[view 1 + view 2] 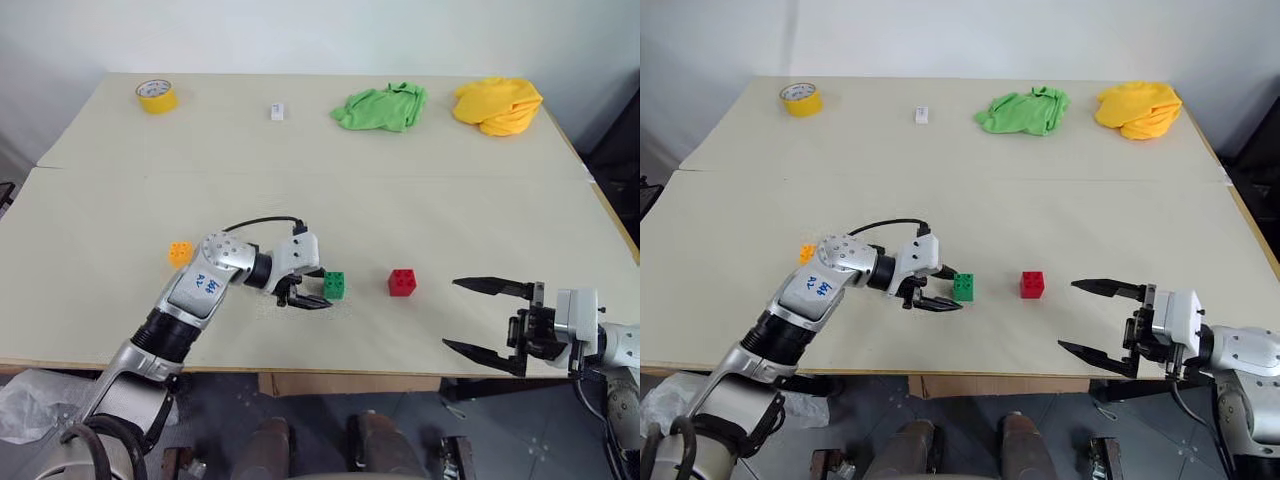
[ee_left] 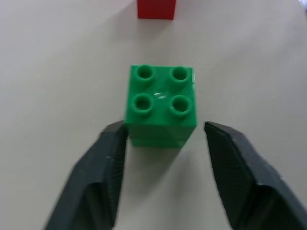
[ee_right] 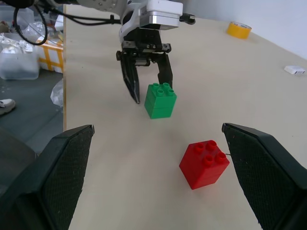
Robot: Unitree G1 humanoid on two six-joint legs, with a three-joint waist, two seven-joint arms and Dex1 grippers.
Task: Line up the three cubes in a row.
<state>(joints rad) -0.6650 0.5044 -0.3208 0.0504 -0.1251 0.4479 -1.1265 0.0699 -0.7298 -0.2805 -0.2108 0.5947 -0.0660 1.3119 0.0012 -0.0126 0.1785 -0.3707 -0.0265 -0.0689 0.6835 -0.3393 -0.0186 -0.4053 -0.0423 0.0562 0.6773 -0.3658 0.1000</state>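
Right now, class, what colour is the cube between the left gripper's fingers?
Green cube, clearest in the left wrist view; the left gripper stands open around it.

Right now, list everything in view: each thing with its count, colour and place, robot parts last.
green cube: one, green, front middle of the table, standing between the open tips of the left claw
red cube: one, red, just right of the green cube, apart from it
orange-yellow cube: one, orange-yellow, left of the green cube, beside the left arm
tape roll: one, yellow, far left corner
small block: one, white, far edge, right of the tape roll
green cloth: one, crumpled, far edge, right of middle
yellow cloth: one, crumpled, far right corner
table: one, beige
left claw: open around the green cube
right claw: open wide, at the front right edge, holding nothing
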